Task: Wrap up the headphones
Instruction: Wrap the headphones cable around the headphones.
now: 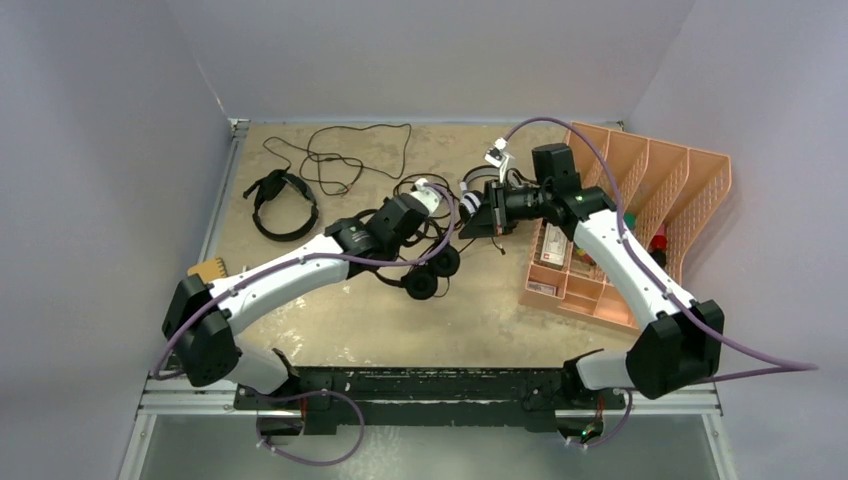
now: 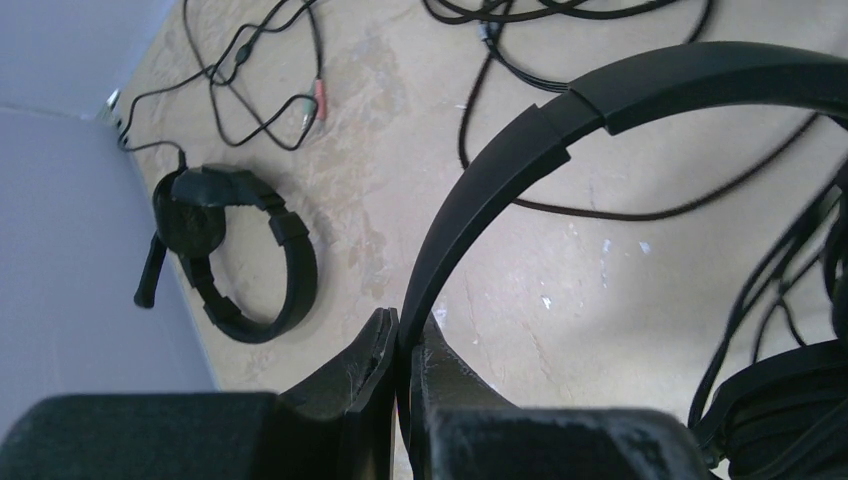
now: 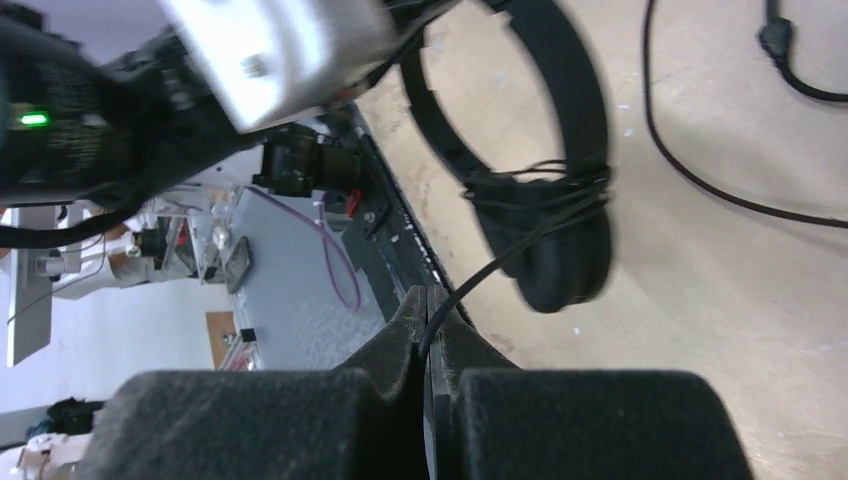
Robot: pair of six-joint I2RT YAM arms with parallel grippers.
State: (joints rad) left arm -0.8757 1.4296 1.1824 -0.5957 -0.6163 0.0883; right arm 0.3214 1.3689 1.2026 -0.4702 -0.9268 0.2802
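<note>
Headphones [image 1: 432,272]: a small black pair in the middle of the top view, between the two arms, with a tangle of black cord around and above it.
Round pads [image 1: 421,285]: two, side by side below the left wrist; whether they rest on the table [image 1: 480,320] or hang just over it cannot be told.
Headband [image 2: 600,90]: in the left wrist view it arcs from the bottom centre up to the upper right, raised above the table.
Left gripper [image 2: 403,335]: fingers clamped together on the lower end of the headband.
Right gripper [image 3: 428,305]: fingers pinched tight on a thin cable [image 3: 490,262] at the bottom centre of its view.
Thin cable: runs from the right fingers up and to the right, to the band just above one pad, where several turns are wound around it.
Black headset [image 1: 280,205]: upper left of the top view, flat on the table, well apart from both grippers; a mic arm [image 2: 150,270] sticks out at its upper left.
Loose cable [image 1: 345,155]: lies in loops at the top of the table, just right of the black headset, ending in pink and green plugs [image 2: 315,100].
Tray [image 1: 700,180]: peach plastic with dividers, at the right edge of the table beside the right arm, small items in its compartments.
</note>
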